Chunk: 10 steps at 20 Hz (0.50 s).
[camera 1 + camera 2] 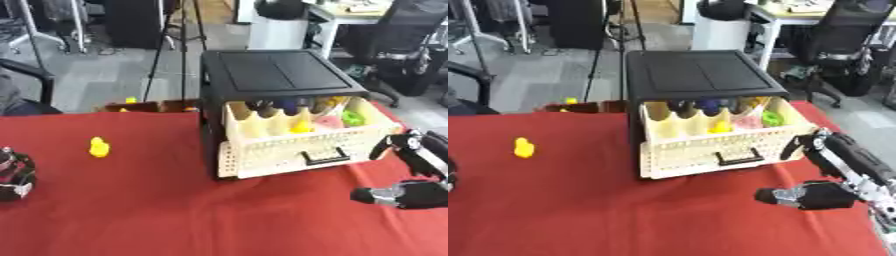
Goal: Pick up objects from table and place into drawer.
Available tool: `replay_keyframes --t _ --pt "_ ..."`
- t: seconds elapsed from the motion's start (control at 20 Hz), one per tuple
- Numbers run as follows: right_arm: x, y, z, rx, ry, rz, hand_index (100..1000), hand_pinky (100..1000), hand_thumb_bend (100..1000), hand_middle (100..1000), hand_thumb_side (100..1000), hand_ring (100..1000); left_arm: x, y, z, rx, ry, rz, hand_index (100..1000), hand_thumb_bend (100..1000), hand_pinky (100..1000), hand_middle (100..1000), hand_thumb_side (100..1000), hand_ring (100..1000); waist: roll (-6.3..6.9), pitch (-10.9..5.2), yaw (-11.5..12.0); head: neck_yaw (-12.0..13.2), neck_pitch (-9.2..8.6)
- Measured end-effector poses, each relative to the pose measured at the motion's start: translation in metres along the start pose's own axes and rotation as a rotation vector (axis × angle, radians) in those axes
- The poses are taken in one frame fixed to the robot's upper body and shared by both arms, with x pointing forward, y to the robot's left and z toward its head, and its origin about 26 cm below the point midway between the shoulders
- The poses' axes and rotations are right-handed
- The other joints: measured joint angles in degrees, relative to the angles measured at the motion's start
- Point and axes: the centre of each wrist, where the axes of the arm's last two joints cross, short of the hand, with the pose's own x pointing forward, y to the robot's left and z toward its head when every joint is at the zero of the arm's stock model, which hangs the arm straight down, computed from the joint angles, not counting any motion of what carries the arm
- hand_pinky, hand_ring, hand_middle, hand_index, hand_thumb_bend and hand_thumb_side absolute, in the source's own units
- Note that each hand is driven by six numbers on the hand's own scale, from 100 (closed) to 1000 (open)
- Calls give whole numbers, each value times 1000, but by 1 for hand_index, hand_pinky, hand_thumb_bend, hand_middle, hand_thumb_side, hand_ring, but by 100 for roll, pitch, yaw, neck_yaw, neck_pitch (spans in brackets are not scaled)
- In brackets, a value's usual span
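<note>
While the cream drawer (297, 145) stands pulled out of the black cabinet (276, 72) at 12 o'clock, holding small coloured items, the right hand (824, 192) hovers at 4 o'clock, fingers spread and empty; a yellow duck (100, 147) sits at 9 o'clock near the left hand (13, 177), whose fingers cannot be told

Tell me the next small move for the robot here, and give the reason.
Probably reach the left hand toward the yellow duck. The duck is the only loose object showing on the red table, it lies on the left side, and the drawer already stands open. The right hand sits empty by the drawer front.
</note>
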Motion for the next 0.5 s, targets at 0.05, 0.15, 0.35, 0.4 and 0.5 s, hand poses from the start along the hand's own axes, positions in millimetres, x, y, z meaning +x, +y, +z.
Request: replay_keyframes --t 0.05,0.15,0.35,0.4,0.5 --pt "0 0 0 0 0 0 606 271 904 100 722 100 0 1 0 4 -2 2 392 100 156 100 244 103 -1 -4 0 -3 0" --pt "0 0 0 0 1 0 606 271 904 100 722 100 1 3 -1 8 -9 7 385 100 150 100 244 100 -2 -13 3 -5 0" --pt "-1 2 1 4 5 -3 606 273 904 100 723 100 0 14 -1 21 -34 4 370 100 143 100 244 100 -4 -31 11 -10 0" --pt "-1 2 2 5 6 -4 606 273 904 100 723 100 -1 18 -1 28 -41 -1 369 100 145 100 244 100 -5 -41 14 -10 0" --pt "-1 3 2 4 7 -6 606 273 903 100 724 100 -2 28 -1 37 -58 -12 366 100 146 100 244 100 -6 -79 16 -12 0"
